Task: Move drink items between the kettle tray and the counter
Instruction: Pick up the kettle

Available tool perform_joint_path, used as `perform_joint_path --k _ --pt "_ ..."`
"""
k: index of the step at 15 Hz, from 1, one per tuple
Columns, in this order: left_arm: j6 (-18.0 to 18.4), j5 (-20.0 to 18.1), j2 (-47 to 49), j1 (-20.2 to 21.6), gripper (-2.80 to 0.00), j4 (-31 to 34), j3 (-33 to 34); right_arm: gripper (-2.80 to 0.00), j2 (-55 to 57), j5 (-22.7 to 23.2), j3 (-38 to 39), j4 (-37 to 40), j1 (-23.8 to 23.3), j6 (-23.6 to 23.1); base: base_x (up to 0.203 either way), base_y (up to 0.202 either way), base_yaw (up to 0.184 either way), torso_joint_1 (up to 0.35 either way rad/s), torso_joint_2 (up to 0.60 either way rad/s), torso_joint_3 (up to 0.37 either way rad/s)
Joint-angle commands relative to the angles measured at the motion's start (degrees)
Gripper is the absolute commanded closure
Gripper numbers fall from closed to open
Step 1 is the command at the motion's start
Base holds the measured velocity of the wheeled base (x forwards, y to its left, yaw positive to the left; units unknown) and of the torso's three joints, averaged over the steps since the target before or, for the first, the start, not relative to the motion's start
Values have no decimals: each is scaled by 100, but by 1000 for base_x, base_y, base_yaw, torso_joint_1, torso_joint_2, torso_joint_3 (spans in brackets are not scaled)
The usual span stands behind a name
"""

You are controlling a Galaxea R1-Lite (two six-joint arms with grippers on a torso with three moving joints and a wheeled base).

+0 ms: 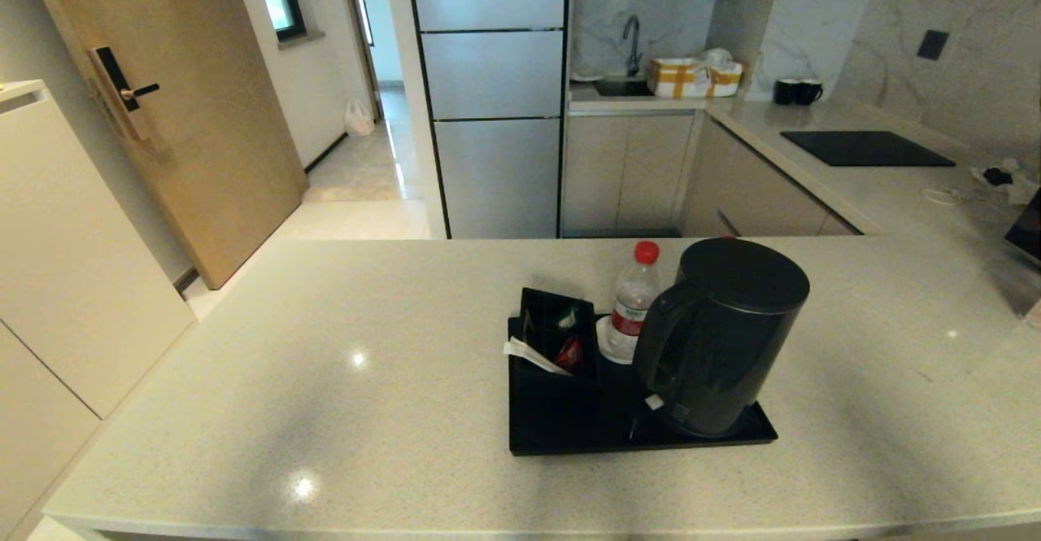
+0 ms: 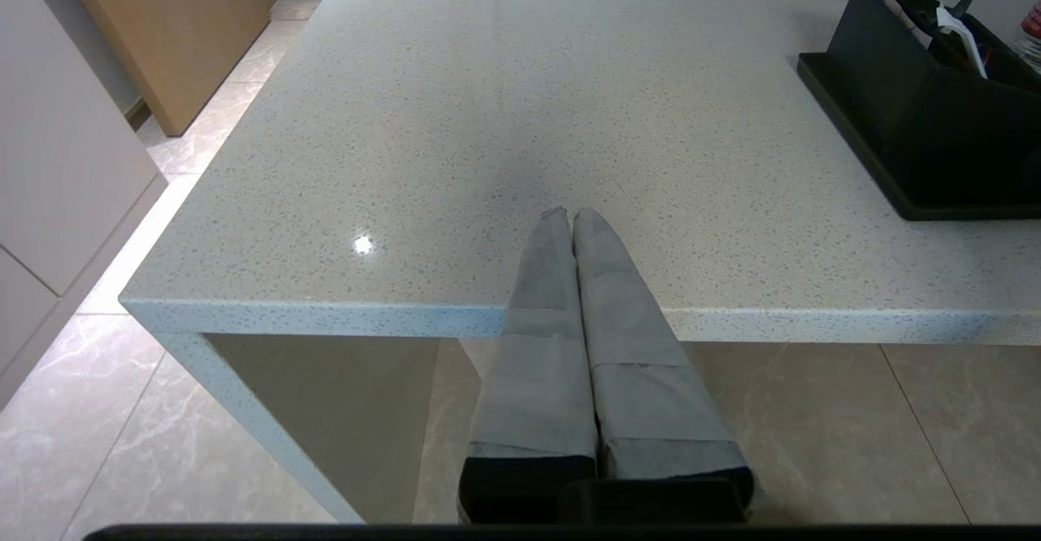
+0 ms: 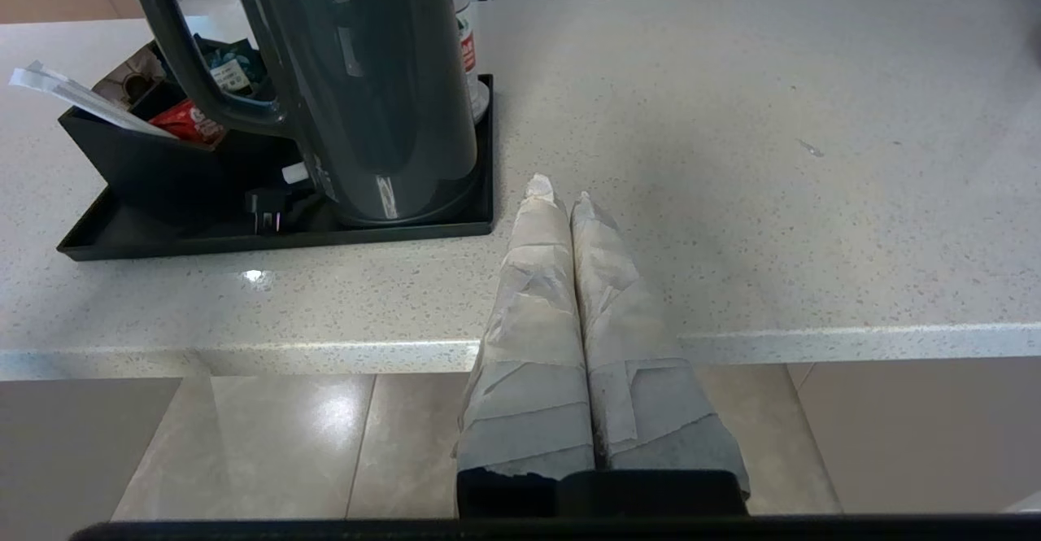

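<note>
Kettle (image 1: 720, 338) stands on tray (image 1: 569, 435), right side. Sachet box (image 1: 557, 338) left of kettle; bottle (image 1: 633, 301) behind, between them.

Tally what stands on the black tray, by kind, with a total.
Kettle: 1
Water bottle: 1 in view; the kettle may hide more
Sachet box: 1
Total on the tray: 3 visible
</note>
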Motion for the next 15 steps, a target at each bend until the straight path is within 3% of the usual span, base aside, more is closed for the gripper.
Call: perform_joint_path --k 1,15 --pt "-1 5 0 0 0 1 0 0 0 6 -9 -3 -6 -2 0 0 0 0 0 0" --pt "-17 1 0 0 0 1 -4 0 2 -3 0 -3 -1 15 0 0 0 0 0 0"
